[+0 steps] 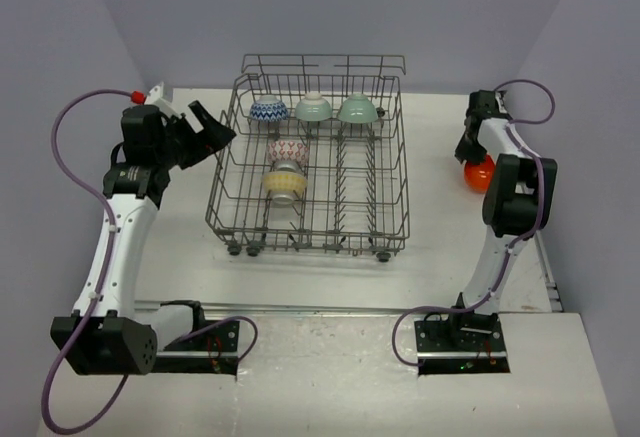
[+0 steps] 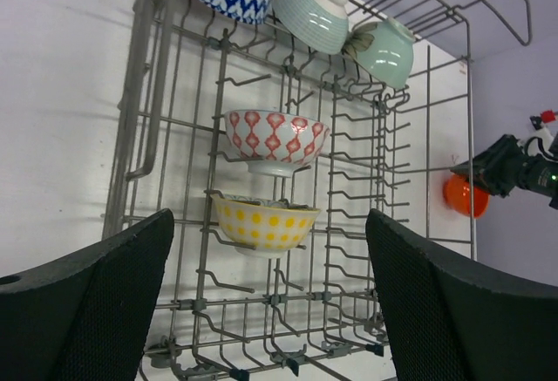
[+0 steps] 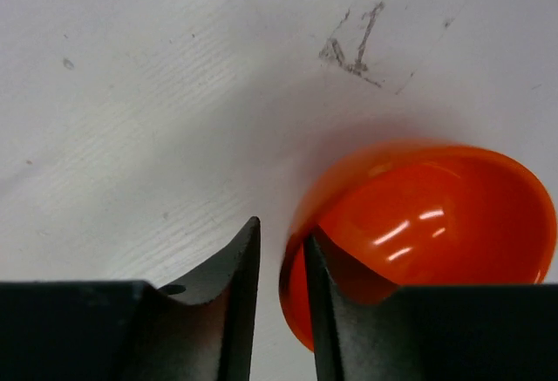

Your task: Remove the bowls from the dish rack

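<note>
Five bowls sit in the dish rack (image 1: 320, 65) mid-table (image 1: 330, 287): the blue-and-white bowl (image 1: 268, 110) and two mint bowls (image 1: 313, 107) (image 1: 358, 109) along its far side, the red-and-white bowl (image 1: 287, 152) and cream bowl (image 1: 283, 184) left of centre. The orange bowl (image 3: 436, 215) lies near the right edge, its rim between the barely parted jaws of the right gripper (image 3: 279, 241). The left gripper (image 1: 212, 124) gapes wide beside the rack's left wall. A grey scrawl (image 3: 353, 45) nearby is unreadable.

No text or label reads clearly; a faint grey scrawl (image 3: 356, 41) on the table (image 3: 131, 119), just ahead of the right gripper (image 3: 281, 311), stays illegible.
</note>
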Robot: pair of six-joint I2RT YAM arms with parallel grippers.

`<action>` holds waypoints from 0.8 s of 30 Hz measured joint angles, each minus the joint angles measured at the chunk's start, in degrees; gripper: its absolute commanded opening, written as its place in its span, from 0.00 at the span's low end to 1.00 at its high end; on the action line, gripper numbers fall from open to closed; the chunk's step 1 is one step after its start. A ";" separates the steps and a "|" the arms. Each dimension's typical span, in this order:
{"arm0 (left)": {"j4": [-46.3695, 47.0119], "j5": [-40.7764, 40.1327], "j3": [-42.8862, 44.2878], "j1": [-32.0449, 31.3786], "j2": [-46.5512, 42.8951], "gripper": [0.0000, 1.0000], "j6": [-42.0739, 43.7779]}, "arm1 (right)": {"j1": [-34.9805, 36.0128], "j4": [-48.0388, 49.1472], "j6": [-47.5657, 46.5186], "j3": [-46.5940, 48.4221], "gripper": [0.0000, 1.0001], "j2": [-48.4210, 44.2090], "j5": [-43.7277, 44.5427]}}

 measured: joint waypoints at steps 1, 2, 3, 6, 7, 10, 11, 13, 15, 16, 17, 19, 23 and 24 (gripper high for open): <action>0.00 0.52 0.55 -0.52 1.11 0.91 0.44 | 0.00 0.35 -0.07 -0.92 0.29 -0.04 -0.63; -0.09 0.85 1.16 -1.07 2.16 0.91 0.90 | 0.02 0.44 -0.04 -1.86 0.31 -0.04 -1.03; -0.28 1.14 1.95 -1.90 3.32 0.91 1.42 | 0.04 0.44 -0.04 -2.51 0.33 -0.04 -1.46; -0.70 1.55 3.63 -3.82 5.22 0.91 3.06 | 0.04 0.39 -0.09 -3.08 0.40 -0.07 -2.75; -0.92 1.68 4.02 -4.07 5.40 0.90 3.61 | 0.04 0.50 -0.09 -3.08 0.41 -0.13 -3.13; -1.75 1.95 5.95 -4.31 5.81 0.89 5.16 | 0.04 0.55 -0.11 -3.08 0.50 -0.46 -4.02; -1.77 1.95 6.64 -4.28 5.97 0.89 5.68 | 0.04 0.57 -0.09 -3.08 0.52 -0.55 -4.20; -2.03 2.01 7.80 -4.31 6.16 0.85 6.93 | 0.04 0.52 0.00 -3.10 0.56 -0.87 -4.55; -2.82 2.12 8.76 -4.39 6.43 0.81 8.74 | 0.04 0.57 -0.02 -3.26 0.59 -1.53 -5.11; -2.97 2.14 9.70 -4.79 6.86 0.81 9.73 | 0.04 0.48 0.11 -3.50 0.60 -2.36 -5.35; -3.10 2.12 10.60 -5.35 7.39 0.79 11.19 | 0.04 0.33 0.26 -3.69 0.61 -3.21 -5.53; -3.26 2.56 12.41 -7.41 8.83 0.78 13.90 | 0.07 0.09 0.57 -3.93 0.62 -5.60 -6.40; -4.63 5.09 16.74 -12.39 13.97 0.74 21.38 | 1.07 -0.63 0.92 -4.17 0.63 -13.77 -9.05; -5.60 6.14 18.18 -13.33 15.78 0.74 23.34 | 1.84 -1.07 0.79 -4.11 0.66 -16.33 -9.46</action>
